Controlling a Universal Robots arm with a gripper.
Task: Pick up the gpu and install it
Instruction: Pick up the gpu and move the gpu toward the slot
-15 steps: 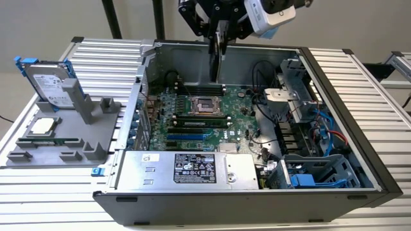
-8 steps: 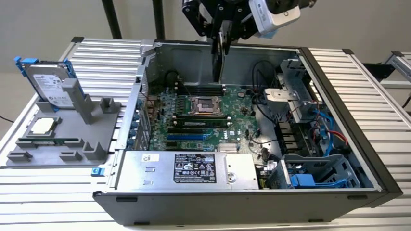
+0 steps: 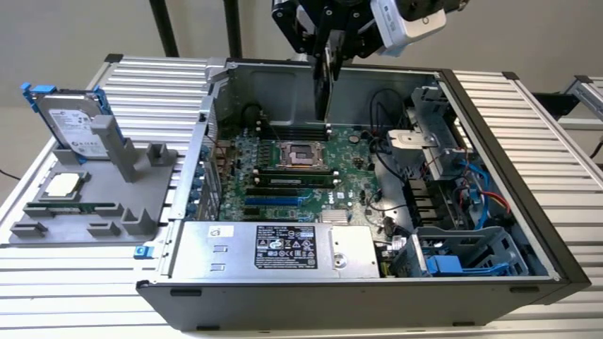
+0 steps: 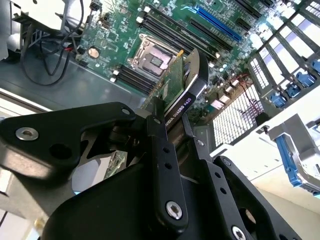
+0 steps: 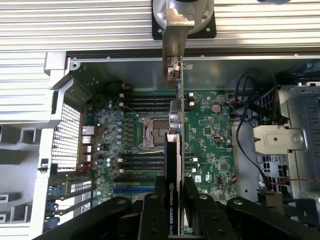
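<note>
The gpu (image 3: 323, 81) hangs edge-down above the open computer case (image 3: 490, 183), over the motherboard (image 3: 282, 176) near the CPU socket (image 3: 299, 154). My gripper (image 3: 328, 51) is shut on its upper edge. In both wrist views the black cooler (image 5: 171, 165) and green board (image 4: 170, 82) stick out from between the black fingers (image 4: 159, 145), with the silver end bracket (image 5: 172, 45) at the far end in the first. The card is held clear of the blue and black slots (image 5: 135, 191) on the motherboard.
A grey fixture (image 3: 94, 205) at the exterior view's left holds a silver hard drive in a blue frame (image 3: 70, 123), a processor (image 3: 61, 185) and a memory stick (image 3: 70, 208). Inside the case are the power supply (image 3: 273, 247), cables (image 3: 386, 152) and a drive cage (image 3: 462, 254).
</note>
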